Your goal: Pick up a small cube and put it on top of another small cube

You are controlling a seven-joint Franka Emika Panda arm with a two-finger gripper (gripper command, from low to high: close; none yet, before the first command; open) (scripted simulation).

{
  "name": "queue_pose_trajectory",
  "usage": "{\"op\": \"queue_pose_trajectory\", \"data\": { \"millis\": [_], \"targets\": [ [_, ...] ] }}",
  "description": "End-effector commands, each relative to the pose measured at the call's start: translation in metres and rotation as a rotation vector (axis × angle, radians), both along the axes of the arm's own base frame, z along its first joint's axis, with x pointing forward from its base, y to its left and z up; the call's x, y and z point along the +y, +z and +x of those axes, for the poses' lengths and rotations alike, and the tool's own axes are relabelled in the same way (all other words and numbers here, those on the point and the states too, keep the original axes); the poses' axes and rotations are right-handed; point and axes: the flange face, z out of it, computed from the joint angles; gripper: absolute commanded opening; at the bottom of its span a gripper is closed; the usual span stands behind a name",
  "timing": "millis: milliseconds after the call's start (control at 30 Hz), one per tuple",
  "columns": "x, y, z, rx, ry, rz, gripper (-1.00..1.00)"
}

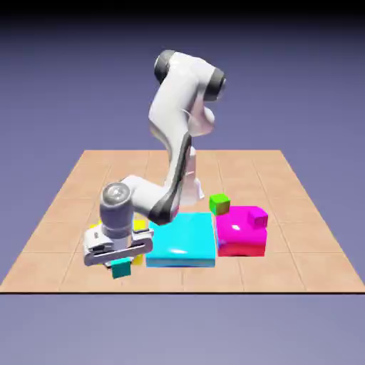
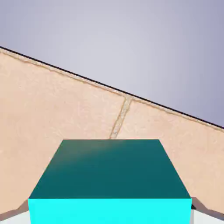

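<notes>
A tiny teal-green cube (image 1: 121, 269) sits between the fingers of my gripper (image 1: 120, 262), low over the table near its front edge at the exterior view's left. The gripper is shut on it. In the hand view the teal cube (image 2: 109, 175) fills the bottom of the picture and sits between both fingertips. A lime-green small cube (image 1: 219, 204) rests behind the flat blocks, to the exterior view's right of the arm. No brown small cube shows in either view.
A flat cyan block (image 1: 182, 239) lies just right of the gripper, with a magenta block (image 1: 242, 232) beside it. A yellow block (image 1: 141, 226) peeks out behind the hand. The table's front edge (image 1: 214, 291) runs close below the gripper.
</notes>
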Motion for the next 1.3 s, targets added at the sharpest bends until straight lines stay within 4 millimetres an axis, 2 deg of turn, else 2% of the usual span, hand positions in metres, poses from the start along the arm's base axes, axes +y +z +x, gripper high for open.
{"op": "queue_pose_trajectory", "data": {
  "millis": [0, 167, 367, 700, 967, 1233, 1267],
  "targets": [
    [0.010, 0.003, -0.003, -0.007, -0.042, 0.022, -1.00],
    [0.062, 0.025, -0.020, -0.021, -0.237, 0.128, -1.00],
    [0.123, 0.062, -0.046, -0.007, -0.441, 0.216, -1.00],
    [0.208, 0.126, -0.111, 0.042, -0.733, 0.244, -1.00],
    [0.254, 0.157, -0.176, 0.054, -0.967, 0.159, -1.00],
    [0.275, 0.158, -0.241, 0.004, -1.245, 0.004, -1.00],
    [0.275, 0.158, -0.242, 0.002, -1.254, -0.001, -1.00]
  ]
}}
